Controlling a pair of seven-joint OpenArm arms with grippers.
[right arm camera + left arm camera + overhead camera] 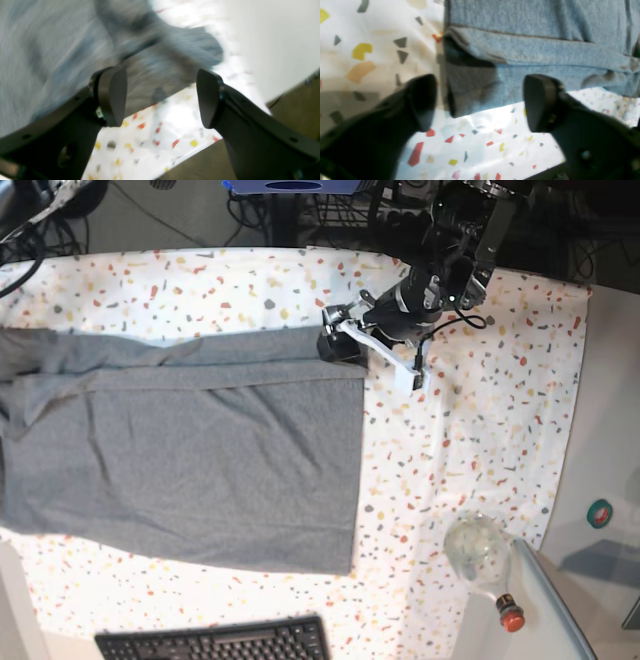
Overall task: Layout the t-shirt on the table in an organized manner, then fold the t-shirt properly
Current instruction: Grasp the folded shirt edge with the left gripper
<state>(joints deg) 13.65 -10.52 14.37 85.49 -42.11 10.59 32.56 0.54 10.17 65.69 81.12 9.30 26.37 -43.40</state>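
The t-shirt is lying spread across the worktop as a broad grey rectangle, with one long strip of cloth already turned over along its far edge; judging from this, the layout step is done and the folding is under way. The garment is occupying the side of the worktop seen at the left of the base view, and its straight edge is running down the middle of the speckled cloth.

The left claw is hovering at the far corner of the t-shirt, where the folded strip meets that straight edge. Its two pads are standing well apart, released, with nothing clamped between them; the doubled corner of cloth is lying just beyond and between them, above bare worktop. This placement is probably chosen because a corner gives a firm pinch point for carrying the next fold.

The right claw is likewise standing released, its pads apart and gripping nothing. A bunched part of the t-shirt is lying just beyond its fingertips, near the worktop's edge, though the blur is hiding whether cloth and pad are touching. This arm is only partly showing in the base view.

A clear bottle and a keyboard are sitting near the front, apart from the garment.
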